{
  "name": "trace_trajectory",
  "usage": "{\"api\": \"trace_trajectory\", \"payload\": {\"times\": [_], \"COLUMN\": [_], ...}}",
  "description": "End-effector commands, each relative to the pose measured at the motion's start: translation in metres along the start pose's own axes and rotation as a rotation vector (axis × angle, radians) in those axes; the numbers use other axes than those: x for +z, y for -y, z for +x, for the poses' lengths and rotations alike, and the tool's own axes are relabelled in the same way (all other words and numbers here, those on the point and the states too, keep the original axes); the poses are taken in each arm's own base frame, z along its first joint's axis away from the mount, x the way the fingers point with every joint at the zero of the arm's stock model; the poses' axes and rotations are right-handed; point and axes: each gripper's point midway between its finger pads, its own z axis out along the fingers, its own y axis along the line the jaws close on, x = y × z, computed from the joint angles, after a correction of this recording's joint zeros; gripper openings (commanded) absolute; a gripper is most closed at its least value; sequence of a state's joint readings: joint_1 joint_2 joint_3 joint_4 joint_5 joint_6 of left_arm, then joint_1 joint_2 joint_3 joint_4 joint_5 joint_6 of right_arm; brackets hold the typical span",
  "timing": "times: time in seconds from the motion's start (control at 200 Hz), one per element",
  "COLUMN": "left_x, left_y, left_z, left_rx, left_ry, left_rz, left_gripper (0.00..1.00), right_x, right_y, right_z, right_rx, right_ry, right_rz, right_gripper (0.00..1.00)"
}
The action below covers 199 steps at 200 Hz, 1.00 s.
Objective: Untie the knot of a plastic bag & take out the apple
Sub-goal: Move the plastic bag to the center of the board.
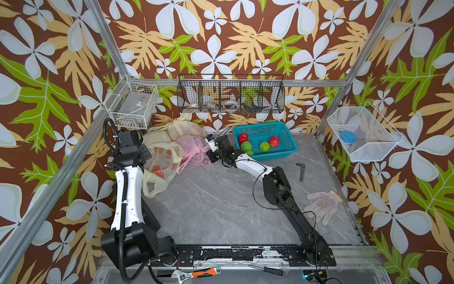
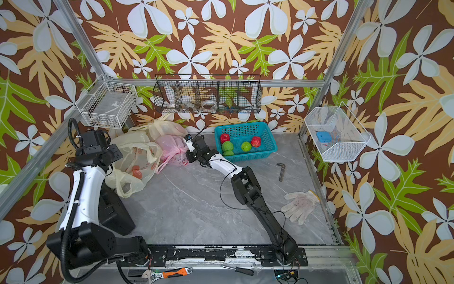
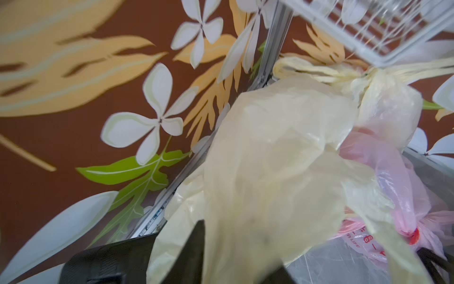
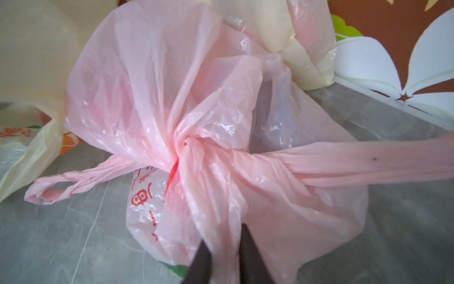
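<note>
Fingers (image 4: 250, 258) of the right gripper (image 4: 222, 237) pinch a fold of the knotted pink bag (image 4: 152, 98) on the table (image 4: 61, 233) (any apple inside is hidden). A cream bag (image 3: 270, 159) drapes the left gripper (image 3: 235, 255); the gripper is partly open.

Two red apples (image 1: 243, 137), perhaps three green fruits (image 1: 246, 145), one pink bag (image 1: 194, 145).

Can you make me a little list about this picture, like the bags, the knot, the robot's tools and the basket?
pink bag: closed up, lying beside the cream bag
knot: tied
right tool: shut on pink bag plastic near the knot
left tool: at the cream bag, partly open, grip unclear
blue basket: holds red fruit and green fruit
</note>
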<state>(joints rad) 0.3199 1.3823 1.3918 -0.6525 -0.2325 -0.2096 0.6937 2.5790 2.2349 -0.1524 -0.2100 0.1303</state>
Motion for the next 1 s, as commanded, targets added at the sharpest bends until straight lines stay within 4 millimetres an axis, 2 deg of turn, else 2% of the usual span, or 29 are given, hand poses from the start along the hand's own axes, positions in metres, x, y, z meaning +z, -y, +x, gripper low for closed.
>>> {"api": "trace_trajectory", "payload": {"times": [0.0,0.21,0.37,0.54,0.731,0.791,0.881,0.921,0.991], "left_x": [0.003,-0.015,-0.042,-0.070,-0.088,-0.092,-0.100,-0.104,-0.112], "left_y": [0.007,-0.001,-0.004,0.012,0.044,0.050,0.066,0.080,0.116], "left_z": [-0.005,-0.009,-0.009,-0.002,0.007,0.008,0.011,0.015,0.031], "left_rx": [-0.012,-0.012,-0.027,-0.010,0.026,0.032,0.062,0.088,0.168], "left_ry": [0.002,0.051,0.097,0.125,0.107,0.106,0.102,0.096,0.074], "left_rz": [0.037,0.017,0.052,0.152,0.309,0.335,0.386,0.422,0.494], "left_gripper": [0.41,0.47,0.51,0.51,0.55,0.55,0.55,0.55,0.55], "right_x": [-0.034,-0.105,-0.141,-0.174,-0.211,-0.219,-0.229,-0.233,-0.240], "right_y": [-0.006,-0.016,-0.035,-0.056,-0.048,-0.044,-0.042,-0.043,-0.049], "right_z": [-0.018,-0.013,0.008,0.044,0.079,0.090,0.097,0.097,0.089], "right_rx": [-0.034,-0.008,-0.013,-0.070,-0.056,-0.064,-0.068,-0.065,-0.067], "right_ry": [0.029,0.074,0.036,-0.016,-0.038,-0.055,-0.068,-0.064,-0.035], "right_rz": [0.004,0.013,0.012,0.038,0.086,0.109,0.119,0.115,0.090], "right_gripper": [0.00,0.00,0.00,0.00,0.00,0.12,0.39,0.48,0.60]}}
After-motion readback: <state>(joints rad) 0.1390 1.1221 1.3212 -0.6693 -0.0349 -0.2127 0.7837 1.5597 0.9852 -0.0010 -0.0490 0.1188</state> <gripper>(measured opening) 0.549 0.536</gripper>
